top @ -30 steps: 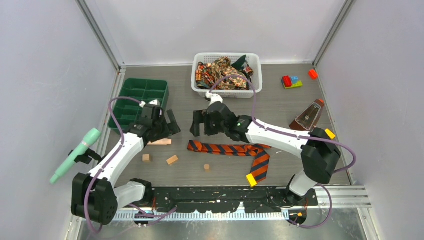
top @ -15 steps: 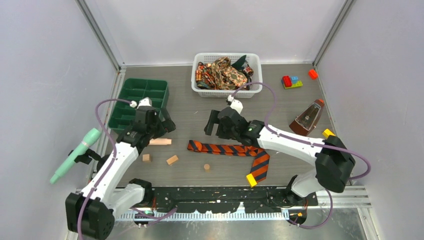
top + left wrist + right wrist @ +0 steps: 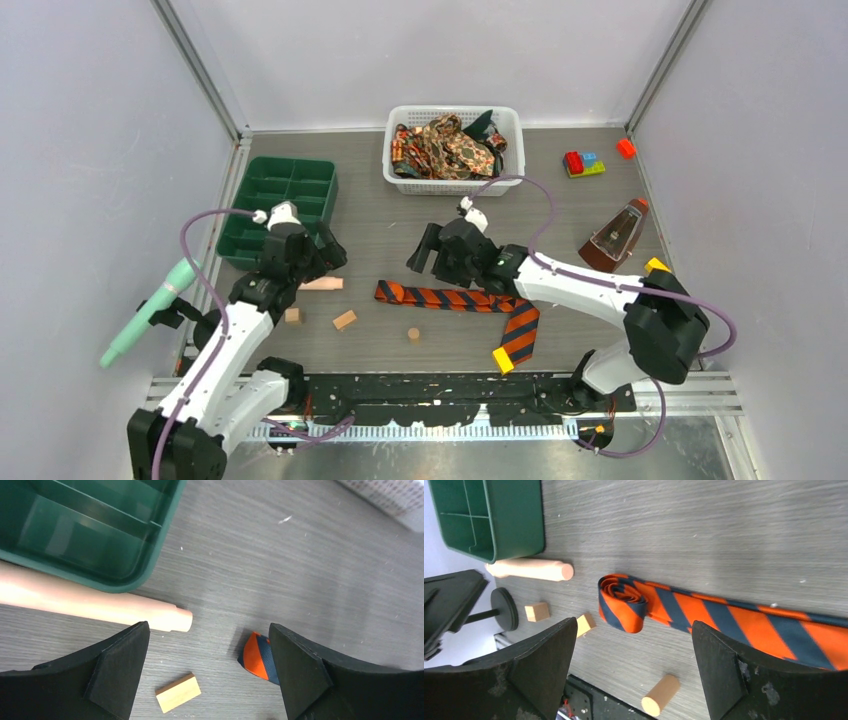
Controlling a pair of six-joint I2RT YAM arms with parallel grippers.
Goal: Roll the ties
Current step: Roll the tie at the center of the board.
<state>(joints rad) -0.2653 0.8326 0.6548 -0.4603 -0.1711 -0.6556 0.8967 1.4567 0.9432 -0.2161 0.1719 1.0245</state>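
The orange-and-dark striped tie (image 3: 460,299) lies flat on the table, its wide end bent toward the front edge. Its left end is folded into a small loose roll (image 3: 621,601), whose tip also shows in the left wrist view (image 3: 257,654). Brown-gold paisley ties (image 3: 445,147) and a dark green tie (image 3: 480,124) lie heaped in the white basket (image 3: 509,180). My left gripper (image 3: 315,256) is open and empty, above the table left of the roll. My right gripper (image 3: 432,252) is open and empty, above the tie's left part.
A green divided tray (image 3: 280,200) stands at the back left. A pale wooden rod (image 3: 322,284), two small wooden blocks (image 3: 344,320) and a short wooden cylinder (image 3: 413,335) lie near the tie. A metronome (image 3: 617,236) and toy bricks (image 3: 584,163) are at right; a mint handle (image 3: 150,310) at left.
My left gripper has risen a little. My right gripper has shifted right and slightly toward the tie. The tie has not moved.
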